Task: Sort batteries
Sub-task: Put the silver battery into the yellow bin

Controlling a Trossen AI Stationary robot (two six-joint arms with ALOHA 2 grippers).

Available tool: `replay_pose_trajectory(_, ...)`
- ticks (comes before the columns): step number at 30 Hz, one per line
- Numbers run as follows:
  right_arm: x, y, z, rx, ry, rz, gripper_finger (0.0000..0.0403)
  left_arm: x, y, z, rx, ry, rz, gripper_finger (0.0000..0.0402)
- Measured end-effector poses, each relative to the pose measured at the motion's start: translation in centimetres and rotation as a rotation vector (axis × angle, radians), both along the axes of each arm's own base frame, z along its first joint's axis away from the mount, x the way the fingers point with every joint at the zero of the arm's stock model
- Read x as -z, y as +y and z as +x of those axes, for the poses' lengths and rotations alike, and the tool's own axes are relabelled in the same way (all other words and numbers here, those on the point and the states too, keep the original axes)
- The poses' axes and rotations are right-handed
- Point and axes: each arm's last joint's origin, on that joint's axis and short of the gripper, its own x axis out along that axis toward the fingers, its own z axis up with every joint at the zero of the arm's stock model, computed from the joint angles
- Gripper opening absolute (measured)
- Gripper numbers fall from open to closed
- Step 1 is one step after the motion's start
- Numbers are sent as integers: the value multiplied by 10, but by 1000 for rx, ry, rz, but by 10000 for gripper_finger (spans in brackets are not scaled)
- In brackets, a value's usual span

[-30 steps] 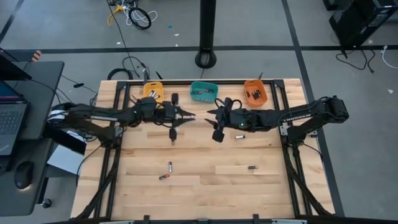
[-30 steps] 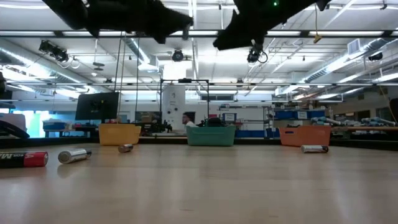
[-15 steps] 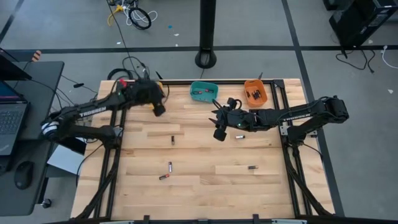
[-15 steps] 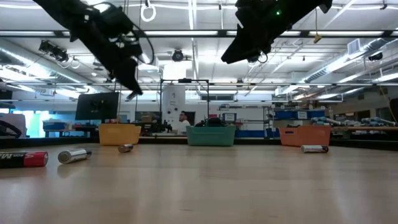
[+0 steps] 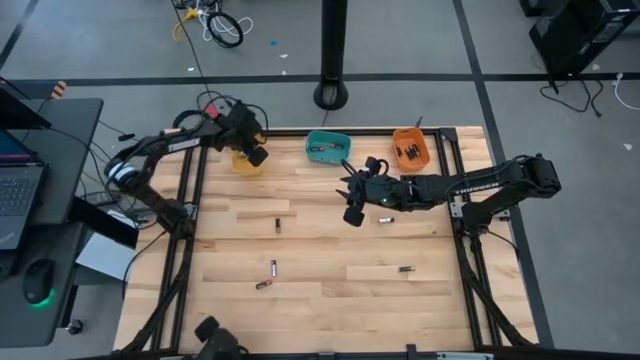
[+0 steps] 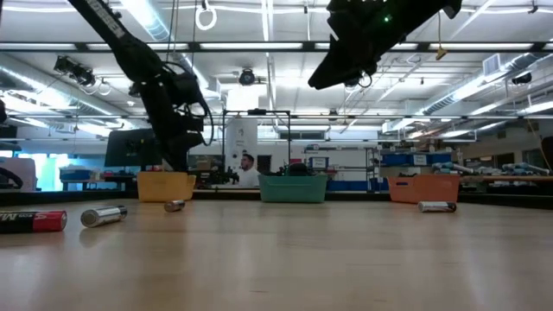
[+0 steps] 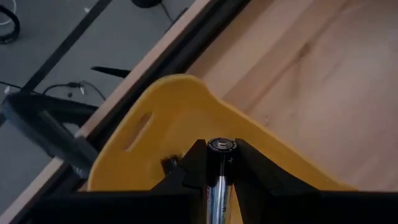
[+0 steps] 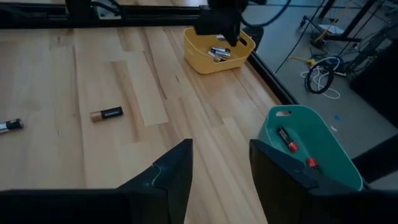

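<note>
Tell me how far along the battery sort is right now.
Done: cells already lie in the yellow bin, teal bin and orange bin. In hand: the left gripper, over the yellow bin, is shut on a silvery battery. Left: loose batteries remain on the table; the right gripper hangs open near the teal bin.

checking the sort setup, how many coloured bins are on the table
3, all along the table's far edge: a yellow bin partly under the left pincer, a teal bin in the middle, and an orange bin on the right.
</note>
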Motion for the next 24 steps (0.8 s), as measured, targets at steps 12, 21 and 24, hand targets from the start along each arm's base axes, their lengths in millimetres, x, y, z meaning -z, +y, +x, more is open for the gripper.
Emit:
replay_pose_trajectory(12,6,0,-3,2,24,5,167,31,18,5,-59,131,-84,55)
replay_pose_trajectory(21,15,0,-5,9,19,19,168,32,20,5,-108,142,-65,91)
replay_pose_trajectory(24,14,0,-4,3,15,11,167,27,18,6,-112,129,-54,139)
